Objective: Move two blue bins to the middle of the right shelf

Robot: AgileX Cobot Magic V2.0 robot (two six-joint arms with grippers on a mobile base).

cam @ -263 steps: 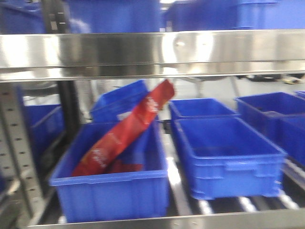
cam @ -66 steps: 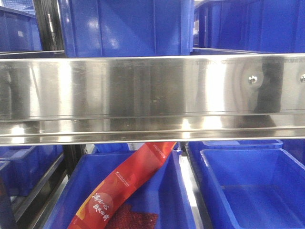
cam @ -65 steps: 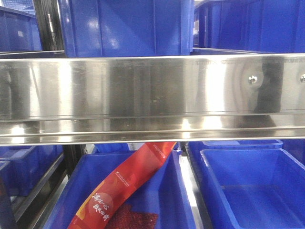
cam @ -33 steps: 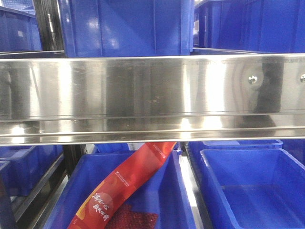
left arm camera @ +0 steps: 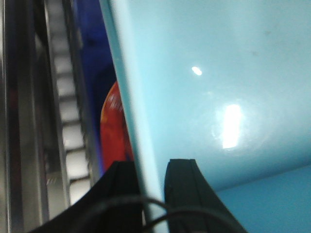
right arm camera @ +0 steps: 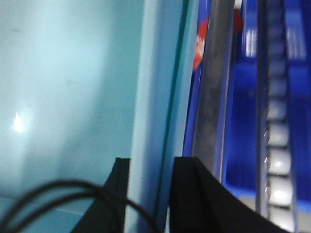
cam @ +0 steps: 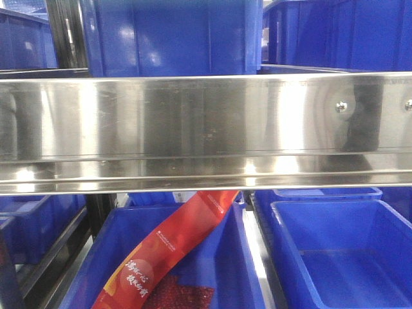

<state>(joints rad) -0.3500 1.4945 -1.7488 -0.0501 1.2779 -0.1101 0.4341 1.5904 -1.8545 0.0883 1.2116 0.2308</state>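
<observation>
a pale sky-blue bin (left arm camera: 209, 87) is being held by both arms, its smooth, glossy plastic wall filling most of each wrist view and throwing back soft white glints of light. in the left wrist view the left gripper (left arm camera: 146, 187) is being kept clamped on the bin's thick rounded rim, one matte black finger lying on each side of the rim, with a thin black cable curving across the bottom of the frame. in the right wrist view the right gripper (right arm camera: 149, 187) is likewise being pressed onto the opposite rim of the same pale bin (right arm camera: 68, 97), a black finger on either side of the thick edge; whether a second bin is nested within cannot be told. beside the bin, pale cylindrical roller tracks (right arm camera: 277, 141) are being shown between grey metal rails, blurred. in the front view the frame is being crossed by a wide, shiny stainless-steel front rail (cam: 193, 122), its brushed surface streaked with reflections and fixed with small round bolts (cam: 341, 106) near its right end. dark royal-blue bins (cam: 174, 35) with flat plastic walls are being carried on the level above the rail. below it, a red foil-like snack packet (cam: 174, 244) is being leaned diagonally in one dark blue bin (cam: 238, 264), and an open rectangular dark blue bin (cam: 341, 251) is standing just beside it to the right.
</observation>
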